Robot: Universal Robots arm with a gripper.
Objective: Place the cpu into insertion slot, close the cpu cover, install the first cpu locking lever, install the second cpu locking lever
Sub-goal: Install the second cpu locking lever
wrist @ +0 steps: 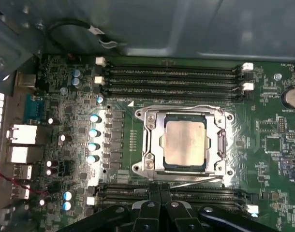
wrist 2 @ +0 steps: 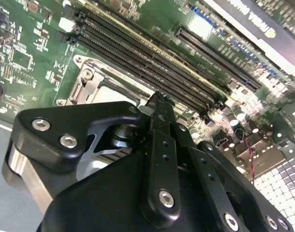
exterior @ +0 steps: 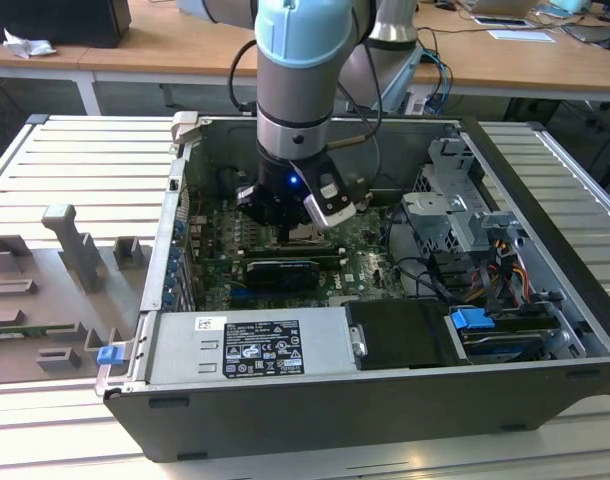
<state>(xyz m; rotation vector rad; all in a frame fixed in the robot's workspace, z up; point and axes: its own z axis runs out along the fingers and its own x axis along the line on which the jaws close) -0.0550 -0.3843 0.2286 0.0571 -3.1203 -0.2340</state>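
Note:
In the first wrist view the cpu (wrist: 184, 142), a pale square chip, lies flat in the insertion slot (wrist: 140, 167) on the green board. The cpu cover (wrist: 221, 145), a silver frame, lies closed around it. One thin wire lever (wrist: 186, 107) runs along the socket's edge nearest the memory slots. A second lever (wrist: 196, 180) runs along the opposite edge, just in front of my gripper (wrist: 160, 193). The fingers are shut together with nothing between them. In the second wrist view the gripper (wrist 2: 159, 102) hangs over a corner of the socket (wrist 2: 89, 77). The exterior view has the gripper (exterior: 290, 222) low inside the computer case.
Long black memory slots (wrist: 171, 75) flank the socket on two sides. A black expansion card (exterior: 280, 270) lies close to the gripper. The case walls (exterior: 175, 200), a power supply (exterior: 250, 345) and drive cages (exterior: 455, 200) hem in the board. Grey fixtures (exterior: 75, 245) stand outside, at the exterior view's left.

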